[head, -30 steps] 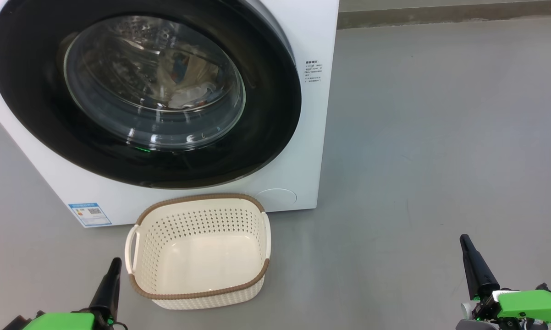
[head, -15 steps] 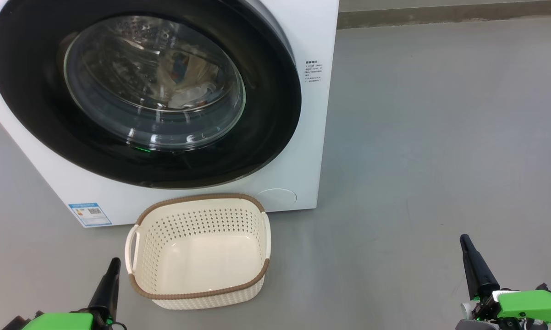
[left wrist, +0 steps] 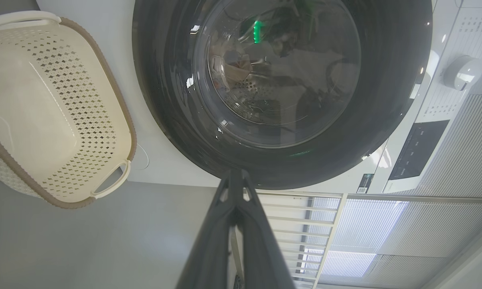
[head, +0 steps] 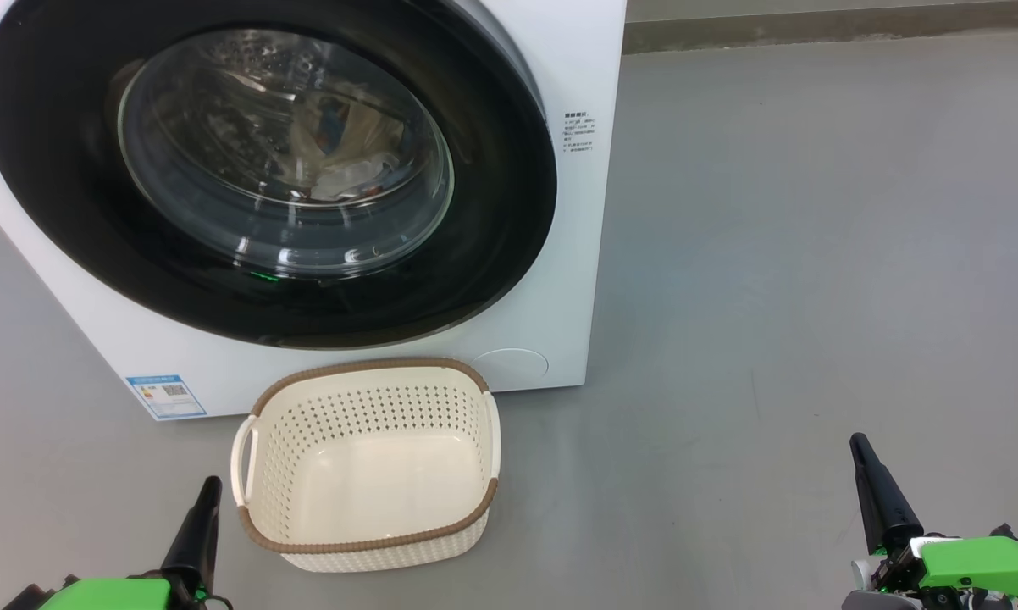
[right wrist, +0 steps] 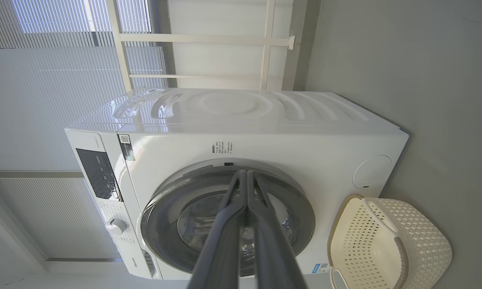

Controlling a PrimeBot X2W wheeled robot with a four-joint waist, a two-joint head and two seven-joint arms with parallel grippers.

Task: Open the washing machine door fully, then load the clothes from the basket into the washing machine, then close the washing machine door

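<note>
Head view first: the left gripper (head: 211, 485) sits low with both dark fingers pressed together, holding nothing. The right gripper (head: 857, 440) is the same, pinched closed and not carrying anything.

Just right of the left gripper is the basket (head: 365, 366), and its white side handle (head: 240, 462) is near the fingertip but not touching. You can see the basket's bare cream bottom. Its far brown rim comes up close to the washing machine (head: 564, 339), just under the round cover (head: 513, 364).

Ahead of the left gripper, the washing machine door (head: 496, 212) sits flat against the front. Its black rim runs nearly to the machine's right edge. The clothes (head: 352, 174) show through the glass as pale fabric with a bit of blue, inside the drum.

The right gripper is well apart from everything. A wide stretch of grey floor (head: 814, 254) lies ahead of it, with the machine's right corner off to its front-left.

In the left wrist view the closed fingers (left wrist: 221, 224) point at the door's rim edge. In the right wrist view the tips (right wrist: 241, 200) line up with the door's rim too.
</note>
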